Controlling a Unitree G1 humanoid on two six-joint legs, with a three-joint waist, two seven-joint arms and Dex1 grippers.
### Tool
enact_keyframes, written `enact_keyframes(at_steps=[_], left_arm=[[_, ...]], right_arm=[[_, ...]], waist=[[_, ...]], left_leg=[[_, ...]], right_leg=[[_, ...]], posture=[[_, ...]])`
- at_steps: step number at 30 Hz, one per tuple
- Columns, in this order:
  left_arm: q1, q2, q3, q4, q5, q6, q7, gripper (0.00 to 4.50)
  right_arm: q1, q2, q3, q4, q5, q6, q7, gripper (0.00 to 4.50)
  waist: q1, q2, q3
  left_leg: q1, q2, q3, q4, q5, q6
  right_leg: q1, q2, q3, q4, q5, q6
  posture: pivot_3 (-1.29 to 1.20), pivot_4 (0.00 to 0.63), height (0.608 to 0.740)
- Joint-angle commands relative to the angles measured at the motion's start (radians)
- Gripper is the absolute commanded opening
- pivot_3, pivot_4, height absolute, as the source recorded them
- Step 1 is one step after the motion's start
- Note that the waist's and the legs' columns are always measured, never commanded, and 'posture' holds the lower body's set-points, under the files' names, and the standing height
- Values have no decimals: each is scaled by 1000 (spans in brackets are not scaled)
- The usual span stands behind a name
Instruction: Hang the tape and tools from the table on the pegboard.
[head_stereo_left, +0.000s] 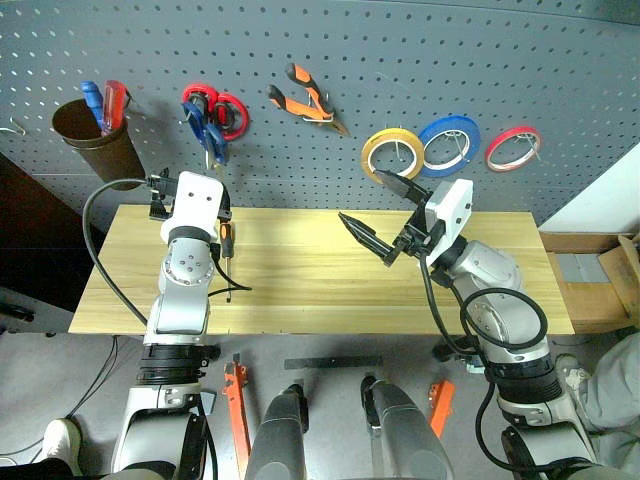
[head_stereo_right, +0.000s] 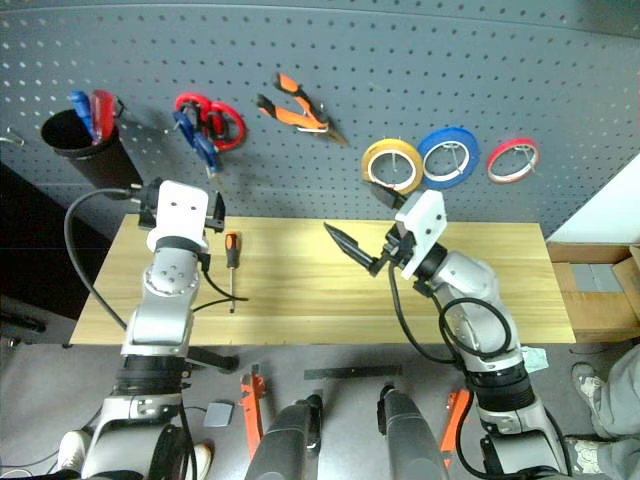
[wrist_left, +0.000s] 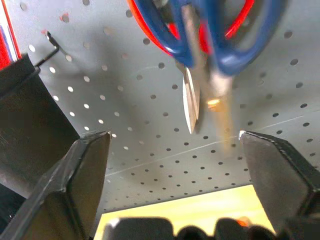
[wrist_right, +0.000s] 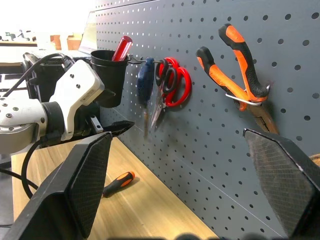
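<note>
On the dark grey pegboard (head_stereo_left: 400, 50) hang the blue-handled scissors (head_stereo_left: 207, 130), the orange-and-black pliers (head_stereo_left: 305, 98) and the yellow tape (head_stereo_left: 392, 153). The slim orange-and-black screwdriver (head_stereo_right: 231, 262) lies on the wooden table (head_stereo_left: 310, 285) near its left end. My left gripper (wrist_left: 172, 135) is open just below the blue scissors (wrist_left: 210, 60), with nothing between its fingers. Over the middle of the table my right gripper (head_stereo_left: 362, 200) is open and empty, pointing left along the board.
Red-handled scissors (head_stereo_left: 228, 112) hang on the same hook area as the blue ones. A blue ring (head_stereo_left: 449, 143) and a red ring (head_stereo_left: 513, 147) hang right of the tape. A dark cup (head_stereo_left: 95, 140) of tools hangs at the far left. A cardboard box (head_stereo_left: 600, 280) sits right of the table.
</note>
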Motion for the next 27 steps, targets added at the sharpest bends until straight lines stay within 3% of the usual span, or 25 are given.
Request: enact_keyframes(at_steps=[1, 9, 13, 20, 27], left_arm=[[24, -5, 20, -74, -9, 17, 10, 4468], [159, -55, 4, -211, -21, 116, -14, 4468], [225, -89, 19, -231, -66, 200, -48, 4468], [208, -68, 75, -64, -171, 327, -129, 4468], [54, 2, 97, 217, -227, 288, -185, 4468]], right_arm=[[-6, -3, -3, -36, 4, -27, 3, 4500], [-2, -3, 10, -41, 13, -12, 15, 4500], [13, -31, 89, -51, -12, 35, 66, 4500], [-26, -17, 252, -56, -61, 200, 76, 4500], [-98, 70, 327, -35, -113, 273, 27, 4500]], waist=[[0, 0, 0], [-1, 0, -1], [-3, -1, -2], [-9, -1, -2], [-15, -1, -1]], left_leg=[[0, 0, 0, 0, 0, 0], [0, 0, 0, 0, 0, 0], [1, 1, 0, 0, 0, 0], [1, 1, 0, 5, 1, 1], [1, 2, 0, 13, 2, 2]], right_leg=[[0, 0, 0, 0, 0, 0], [0, 0, 0, 0, 0, 0], [0, 0, 0, 0, 0, 0], [1, 3, 0, 3, 0, 0], [1, 7, 0, 11, -3, 6]], posture=[[-41, 269, 740], [-40, 274, 740], [-39, 285, 740], [-45, 309, 740], [-57, 347, 740]])
